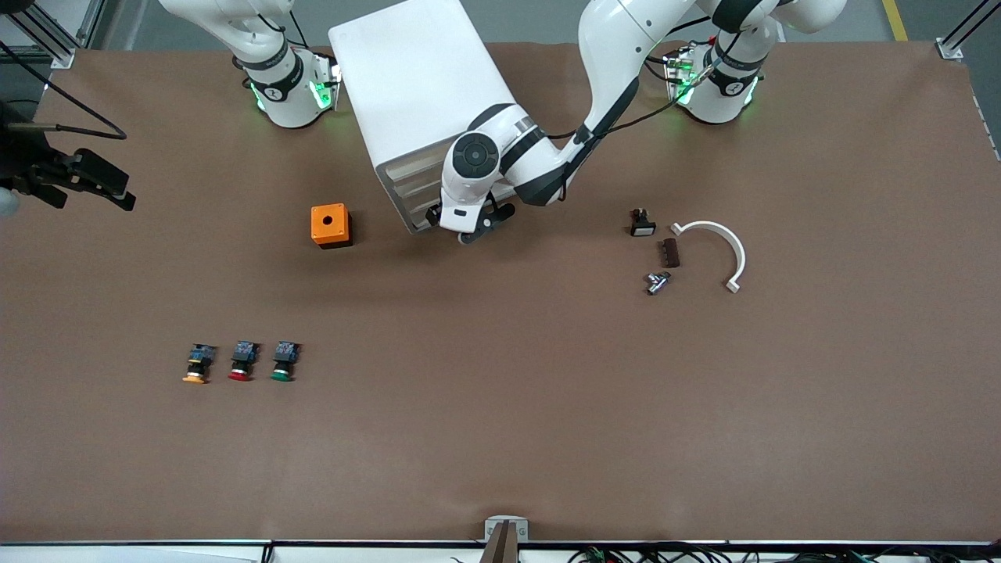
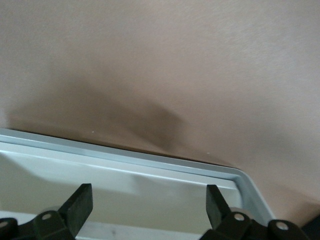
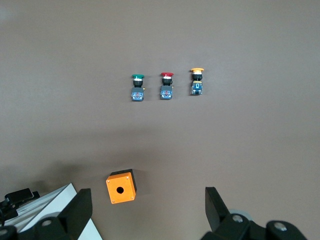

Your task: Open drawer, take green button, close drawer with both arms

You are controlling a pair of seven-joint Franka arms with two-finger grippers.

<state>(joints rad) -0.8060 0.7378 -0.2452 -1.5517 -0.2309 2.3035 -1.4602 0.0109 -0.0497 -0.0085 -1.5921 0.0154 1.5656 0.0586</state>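
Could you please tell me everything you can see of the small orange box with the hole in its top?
The small orange box is a squarish, plastic-looking housing with a bright orange lid over a darker base. The lid has one round black hole at its centre and small screw recesses at its corners. It sits upright and slightly turned on the brown table, beside the white cabinet, toward the right arm's end. Nothing touches it, and no button is fitted in it.

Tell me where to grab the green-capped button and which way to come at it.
Grip the green-capped button across its black body, between the cap and the blue rear part, coming straight down. It lies on its side, cap toward the front camera, with the red-capped button close beside it, so set the fingers carefully into that narrow gap.
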